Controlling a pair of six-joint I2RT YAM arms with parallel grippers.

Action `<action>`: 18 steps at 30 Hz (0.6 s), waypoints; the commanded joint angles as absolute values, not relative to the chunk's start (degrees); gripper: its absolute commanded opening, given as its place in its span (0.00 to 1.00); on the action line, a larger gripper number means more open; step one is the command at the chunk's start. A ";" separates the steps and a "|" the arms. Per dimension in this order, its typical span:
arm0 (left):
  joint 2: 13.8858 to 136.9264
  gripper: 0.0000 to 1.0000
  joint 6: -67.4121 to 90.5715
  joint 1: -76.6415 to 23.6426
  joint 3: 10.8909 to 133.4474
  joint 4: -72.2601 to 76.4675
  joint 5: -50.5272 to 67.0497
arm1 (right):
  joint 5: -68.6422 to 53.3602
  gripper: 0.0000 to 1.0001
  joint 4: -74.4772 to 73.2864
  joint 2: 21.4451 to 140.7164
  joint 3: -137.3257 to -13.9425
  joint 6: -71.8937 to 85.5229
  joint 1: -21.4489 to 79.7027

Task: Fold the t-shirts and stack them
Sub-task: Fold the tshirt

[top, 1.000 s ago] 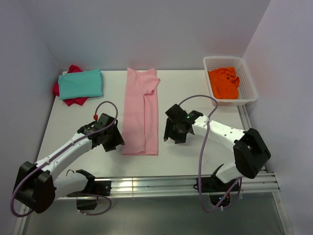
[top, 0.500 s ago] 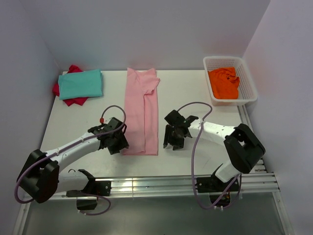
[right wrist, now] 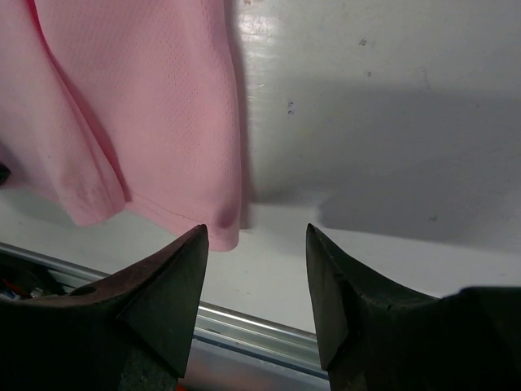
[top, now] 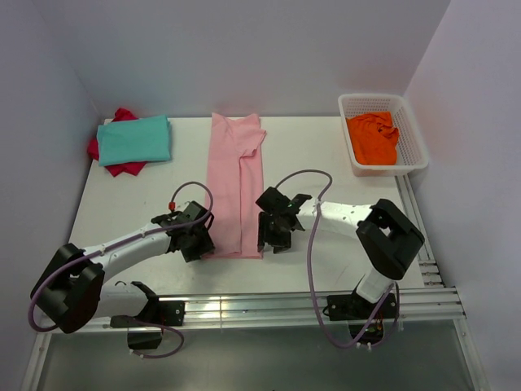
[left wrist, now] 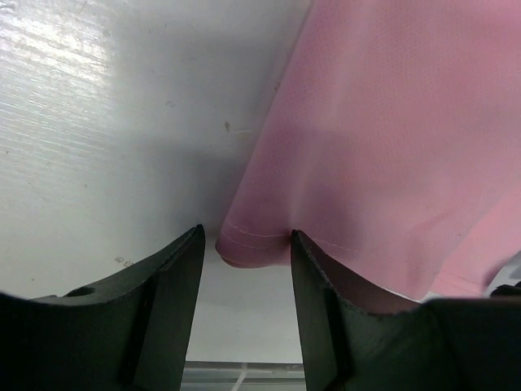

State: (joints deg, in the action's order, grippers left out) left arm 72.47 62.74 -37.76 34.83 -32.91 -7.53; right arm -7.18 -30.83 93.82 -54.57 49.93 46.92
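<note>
A light pink t-shirt (top: pixel 234 183), folded into a long strip, lies down the middle of the table. My left gripper (top: pixel 203 243) sits at its near left corner. In the left wrist view that gripper (left wrist: pixel 247 244) is open, and the pink hem corner (left wrist: pixel 254 248) lies on the table between the fingertips. My right gripper (top: pixel 269 236) is at the near right corner. Seen from the right wrist, this gripper (right wrist: pixel 256 232) is open, with the shirt's corner (right wrist: pixel 221 228) just inside its left fingertip. A folded teal t-shirt (top: pixel 134 138) lies on a red one (top: pixel 122 168) at the back left.
A white mesh basket (top: pixel 416 145) at the back right holds a crumpled orange t-shirt (top: pixel 373 137). A metal rail (top: pixel 269 305) runs along the table's near edge, just beyond both grippers. Walls close in the left, back and right sides.
Both grippers have moved inward and toward the near edge, reaching the pink shirt's two near corners. Their jaws have narrowed a little.
</note>
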 commanded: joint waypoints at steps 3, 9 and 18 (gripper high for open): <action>72.25 0.52 63.37 -38.06 34.01 -30.76 -8.53 | -6.94 0.58 -30.15 95.80 -56.69 50.62 48.25; 72.60 0.52 63.37 -38.14 33.84 -30.15 -8.26 | -6.94 0.53 -29.09 98.78 -57.13 50.45 49.31; 72.60 0.32 62.84 -38.14 34.01 -30.15 -8.00 | -6.86 0.29 -29.44 102.22 -58.53 49.57 49.92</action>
